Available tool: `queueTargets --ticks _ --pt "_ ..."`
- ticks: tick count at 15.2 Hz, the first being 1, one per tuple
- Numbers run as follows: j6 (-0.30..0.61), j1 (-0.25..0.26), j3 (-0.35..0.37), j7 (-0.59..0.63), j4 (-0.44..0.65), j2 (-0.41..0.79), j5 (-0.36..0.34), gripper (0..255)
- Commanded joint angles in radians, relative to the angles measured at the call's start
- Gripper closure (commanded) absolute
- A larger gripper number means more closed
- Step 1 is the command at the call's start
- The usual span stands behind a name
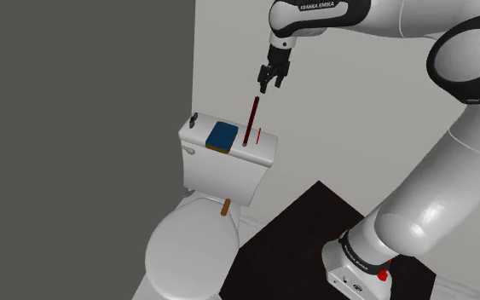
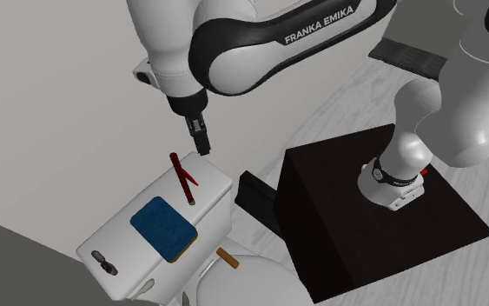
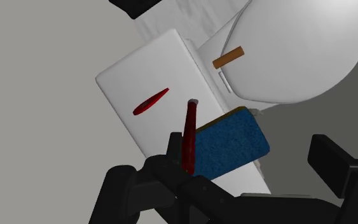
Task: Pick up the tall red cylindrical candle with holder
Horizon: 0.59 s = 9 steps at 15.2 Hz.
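On the flat white lid of the toilet tank [image 1: 259,152], the tall thin red candle [image 1: 252,121] stood beside a blue rectangular sponge [image 1: 222,136], the all-black two-finger gripper [image 1: 270,85] poised above at its one o'clock in the shoulder view, fingers apart and empty, seemingly lining up to clasp the shaft.

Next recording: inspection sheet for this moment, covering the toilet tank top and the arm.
Surface: white tank lid, flat.
Job's things: tall red candle stands on the lid, not gripped.
Clutter: blue sponge and small red piece on the lid; brown piece on the toilet seat lid.
Grippers: gripper open, above the candle's top.
Cables: nothing seen.
Surroundings: grey wall, toilet seat lid, black stand.
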Motion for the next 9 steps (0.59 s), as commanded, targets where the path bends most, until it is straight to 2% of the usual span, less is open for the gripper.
queueTargets --ticks 1,7,9 --pt "-0.005 -0.011 -0.006 -0.020 0.082 0.092 0.015 0" --pt "-0.061 -0.052 -0.010 -0.066 0.366 0.364 0.057 0" --pt "-0.052 -0.053 -0.009 -0.068 0.367 0.375 0.058 0"
